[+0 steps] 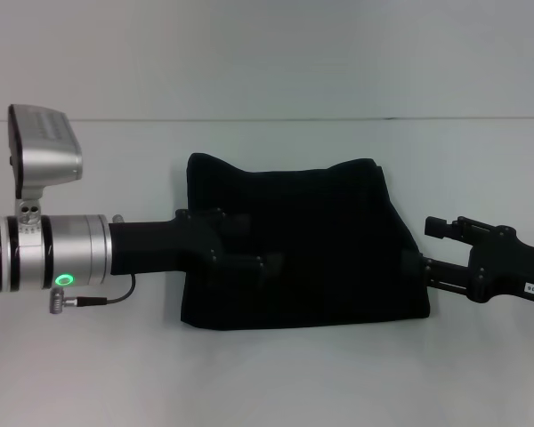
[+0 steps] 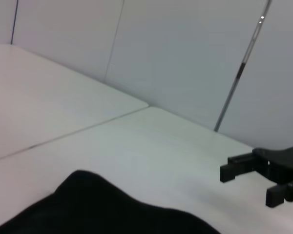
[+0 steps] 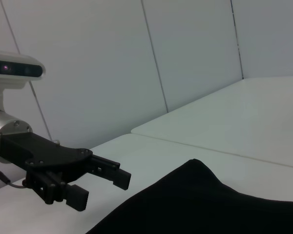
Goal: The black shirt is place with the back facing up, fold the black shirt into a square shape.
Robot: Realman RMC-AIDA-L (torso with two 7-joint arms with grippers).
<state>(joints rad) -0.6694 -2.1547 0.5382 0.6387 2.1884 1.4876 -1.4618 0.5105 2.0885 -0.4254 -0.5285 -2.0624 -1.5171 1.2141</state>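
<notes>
The black shirt (image 1: 307, 245) lies folded into a rough rectangle at the middle of the white tabletop (image 1: 267, 374) (no lettering shows). The left gripper (image 1: 249, 249) reaches over its left edge, fingers (image 3: 95, 180) spread apart with nothing between them. The right gripper (image 1: 423, 249) sits at its right edge, fingers open too.

White table (image 1: 276, 374), plain matte top; a thin seam line crosses it toward the far side, with pale wall panels behind. The black shirt (image 1: 311, 253) lies directly on the table, near centre, folded to a roughly rectangular bundle: near edge fairly straight, two small peaks at the far corners, far edge sagging between them. No lettering visible.
</notes>
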